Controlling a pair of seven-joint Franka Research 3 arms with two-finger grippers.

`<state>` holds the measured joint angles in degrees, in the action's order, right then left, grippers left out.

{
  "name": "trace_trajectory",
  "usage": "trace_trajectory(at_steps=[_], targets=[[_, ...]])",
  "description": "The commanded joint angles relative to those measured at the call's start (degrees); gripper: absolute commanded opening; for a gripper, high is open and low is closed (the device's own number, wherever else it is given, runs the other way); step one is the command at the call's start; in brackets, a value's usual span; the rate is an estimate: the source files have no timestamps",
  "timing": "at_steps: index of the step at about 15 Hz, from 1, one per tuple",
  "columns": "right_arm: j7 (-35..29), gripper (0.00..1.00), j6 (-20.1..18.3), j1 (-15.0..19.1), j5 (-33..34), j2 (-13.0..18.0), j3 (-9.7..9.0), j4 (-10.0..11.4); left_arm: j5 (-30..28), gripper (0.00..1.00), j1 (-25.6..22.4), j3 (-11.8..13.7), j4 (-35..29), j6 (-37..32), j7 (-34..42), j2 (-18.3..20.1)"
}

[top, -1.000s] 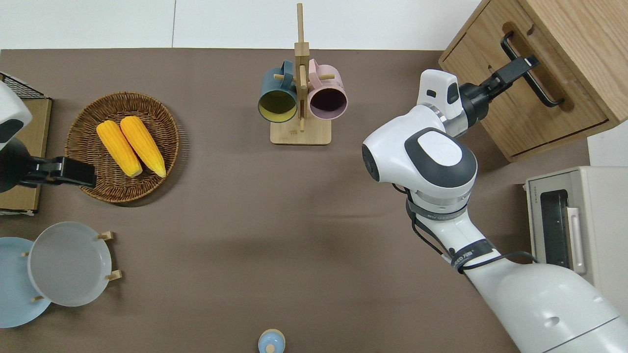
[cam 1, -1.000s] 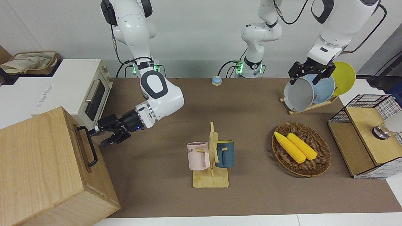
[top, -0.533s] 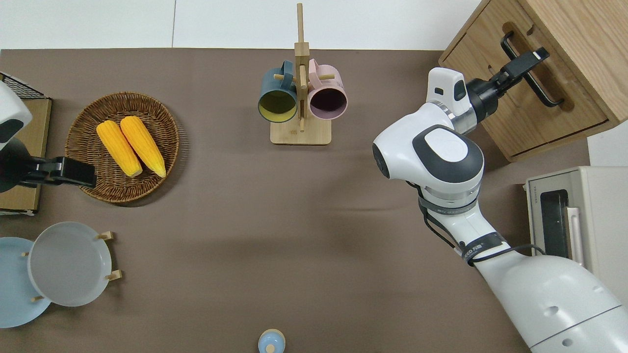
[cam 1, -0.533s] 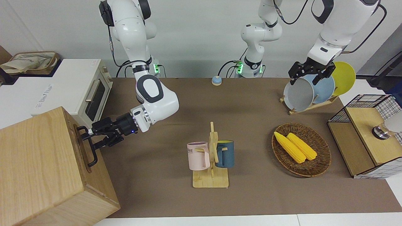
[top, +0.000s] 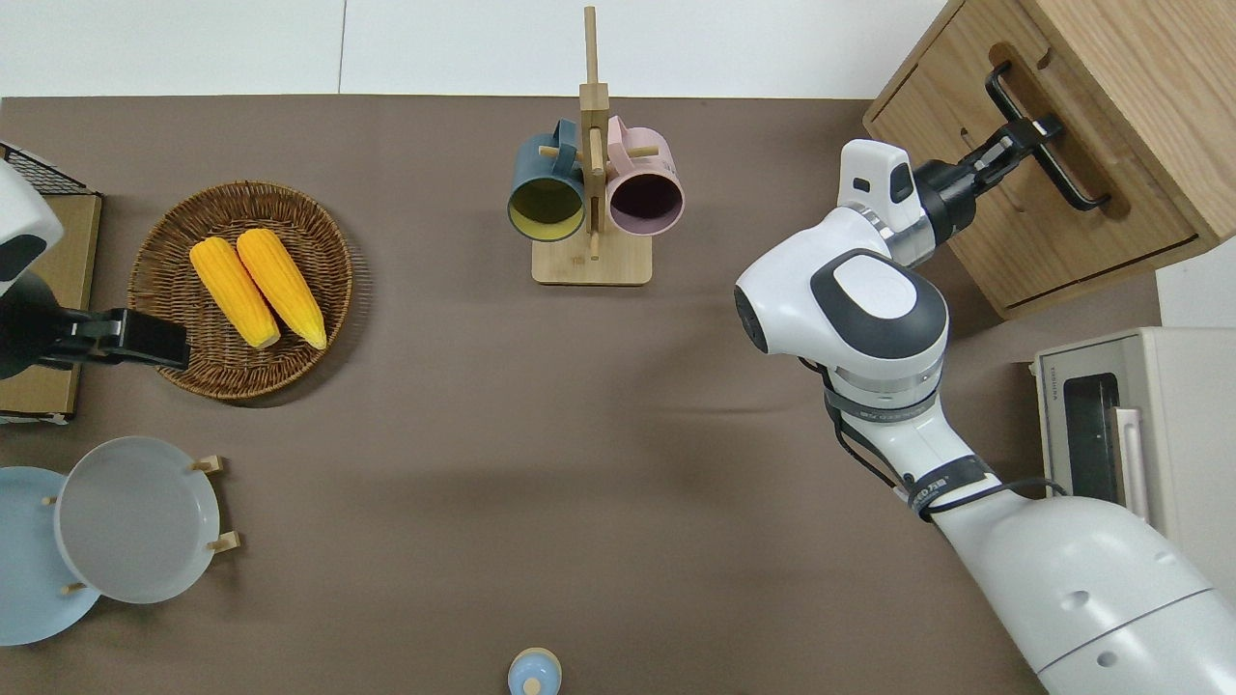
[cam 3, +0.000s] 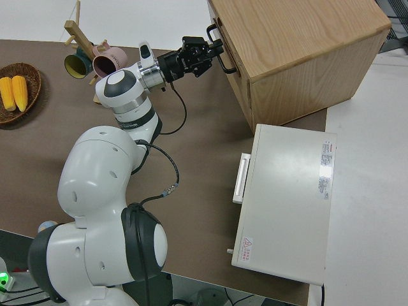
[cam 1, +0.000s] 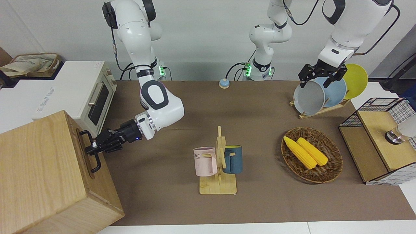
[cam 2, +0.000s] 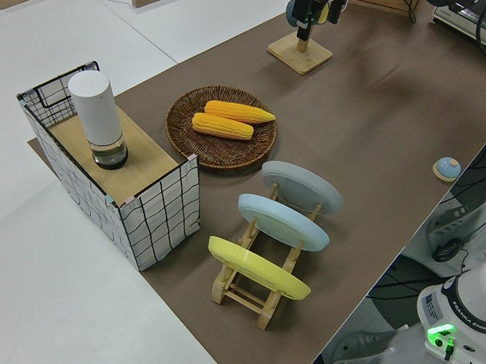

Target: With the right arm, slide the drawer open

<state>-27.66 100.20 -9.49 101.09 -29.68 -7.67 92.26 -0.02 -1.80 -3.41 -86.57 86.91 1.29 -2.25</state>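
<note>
The drawer (cam 1: 87, 162) is the top part of the big pale wooden box (cam 1: 39, 175) at the right arm's end of the table, and its front sits flush with the box. Its black loop handle (cam 1: 96, 162) also shows in the overhead view (top: 1077, 183). My right gripper (cam 1: 93, 147), with a blue light at its wrist, reaches sideways to the handle and is shut on its bar; it also shows in the overhead view (top: 1031, 129) and the right side view (cam 3: 213, 52). My left gripper (cam 1: 314, 84) is parked with its fingers apart.
A white toaster oven (cam 1: 97, 97) stands beside the box, nearer to the robots. A mug rack (cam 1: 218, 162) stands mid-table. Toward the left arm's end are a corn basket (cam 1: 312, 154), a plate rack (cam 1: 320, 94) and a wire-mesh cabinet (cam 1: 380, 139).
My right gripper moved in from beside the handle onto its bar, and its open fingers closed on it. The drawer has not moved. The left arm is still.
</note>
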Motion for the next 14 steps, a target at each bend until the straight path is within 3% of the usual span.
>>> trace_trajectory(at_steps=[1, 6, 10, 14], targets=[[-0.56, 0.0, 0.44, 0.61, 2.0, 0.51, -0.42, 0.29, 0.98, 0.99, -0.22, -0.37, 1.49, -1.13, 0.56, -0.65], [-0.56, 0.0, -0.26, -0.7, 1.13, 0.86, -0.59, 0.2, 0.98, 0.99, -0.22, -0.37, 1.49, -1.13, 0.56, -0.65], [-0.03, 0.0, -1.31, -4.38, -3.52, 1.65, -0.77, 0.11, 0.98, 0.99, -0.22, -0.37, 1.49, -1.13, 0.56, -0.65], [-0.03, 0.0, -5.7, -9.22, -6.95, 2.0, -0.86, -0.24, 0.98, 0.99, -0.22, -0.37, 1.49, -1.13, 0.56, -0.65]])
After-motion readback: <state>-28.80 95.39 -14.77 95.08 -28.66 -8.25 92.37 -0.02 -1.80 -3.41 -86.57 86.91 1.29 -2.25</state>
